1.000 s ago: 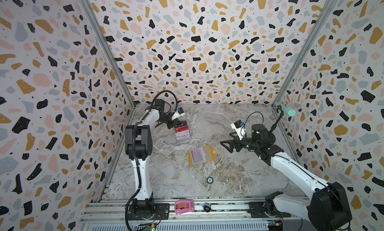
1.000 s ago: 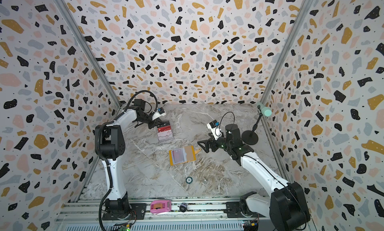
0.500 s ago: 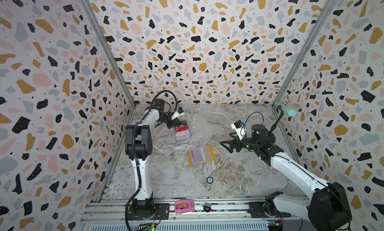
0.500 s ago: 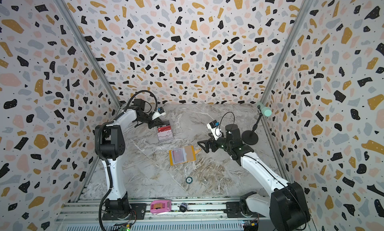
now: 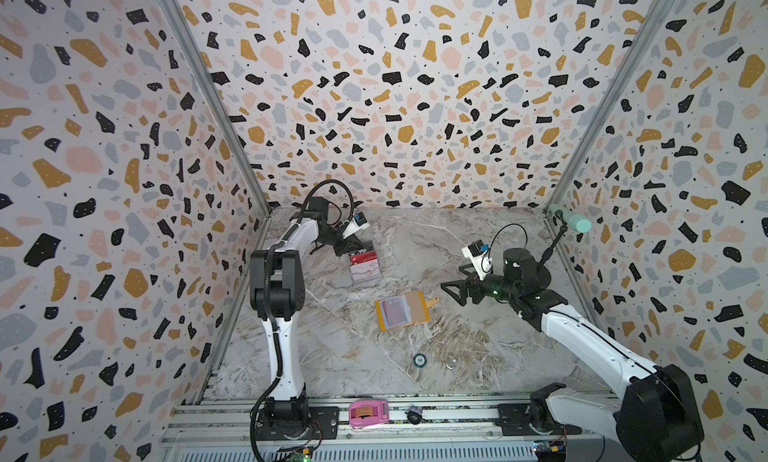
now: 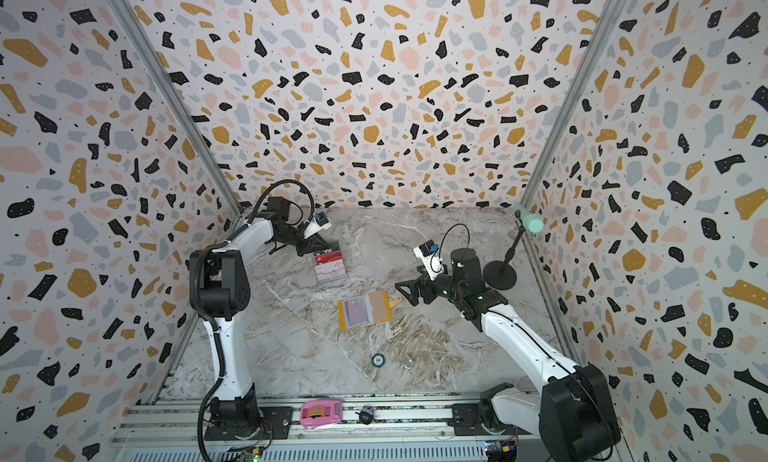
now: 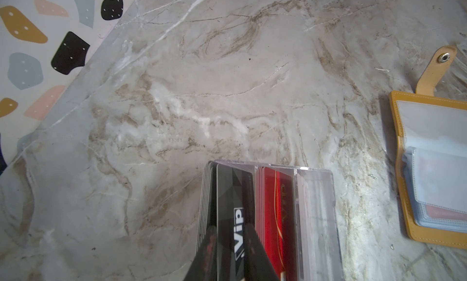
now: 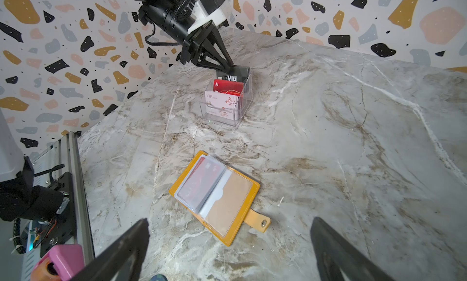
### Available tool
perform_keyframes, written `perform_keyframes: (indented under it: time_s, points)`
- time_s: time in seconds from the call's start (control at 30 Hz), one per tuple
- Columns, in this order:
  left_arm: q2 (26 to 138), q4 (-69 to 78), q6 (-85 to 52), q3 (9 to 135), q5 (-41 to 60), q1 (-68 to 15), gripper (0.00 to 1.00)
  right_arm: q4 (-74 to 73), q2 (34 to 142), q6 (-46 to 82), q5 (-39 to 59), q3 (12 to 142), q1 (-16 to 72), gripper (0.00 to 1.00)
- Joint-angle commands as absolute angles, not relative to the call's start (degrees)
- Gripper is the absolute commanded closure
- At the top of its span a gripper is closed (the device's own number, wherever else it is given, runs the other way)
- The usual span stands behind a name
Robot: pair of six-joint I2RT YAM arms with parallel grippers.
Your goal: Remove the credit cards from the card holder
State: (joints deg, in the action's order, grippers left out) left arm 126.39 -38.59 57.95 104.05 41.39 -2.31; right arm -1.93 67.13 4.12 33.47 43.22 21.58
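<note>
Black fingers (image 7: 207, 252) of your left gripper (image 8: 227, 62) straddle the top edge of the black Vip card (image 7: 237, 191), one on each face. The left wrist view shows the card standing between them, but you cannot tell whether the pads press on it or stand just clear of it. That card stands upright in the rearmost slot of the clear acrylic stand (image 8: 242, 107). In the slot in front of it stands the red card (image 8: 228, 86), and in the foremost slot the white card (image 8: 221, 104) with its dark printed marks. The stand sits toward the back left of the marble table (image 5: 436, 248).

Your right gripper (image 5: 452, 293) has its jaws spread wide with nothing between them. In both top views it hangs above the marble just to the right of the card holder (image 8: 235, 198), fingertips pointing toward it.

The card holder lies open and flat near the middle of the table, apart from the stand. Its mustard cover faces down and its snap tab (image 8: 260, 222) sticks out on the side nearest the right gripper. The clear sleeves (image 8: 214, 191) are fanned over the half farther from that tab, and a reddish card (image 8: 195, 181) shows through them.

Nearer the front you see a small round token (image 5: 419, 359) on the marble and a pink object (image 5: 368, 413) on the rail.
</note>
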Motion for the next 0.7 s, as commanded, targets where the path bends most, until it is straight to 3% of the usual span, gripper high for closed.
perform_keyframes:
  time_s: [0.0, 0.03, 0.23, 0.5, 0.67]
  points:
    - [122.0, -37.2, 55.3, 103.1, 41.0, -2.0, 0.72, -3.6, 64.6, 5.1, 32.1, 42.7, 21.4, 0.00]
    - [121.4, -36.3, 52.7, 103.1, 40.6, -2.0, 0.67, -3.9, 64.3, 5.3, 31.9, 42.5, 21.4, 0.00]
    - [117.0, -35.2, 51.0, 101.2, 37.6, -2.0, 0.62, -4.5, 64.1, 5.6, 31.9, 42.0, 21.4, 0.00]
    - [109.5, -26.0, 31.5, 99.9, 26.0, -2.0, 0.40, -5.5, 63.5, 7.0, 27.3, 41.3, 21.4, 0.00]
    - [107.5, -30.6, 22.5, 103.7, 20.8, -2.3, 0.36, -5.5, 63.5, 7.7, 26.9, 41.4, 21.5, 0.01]
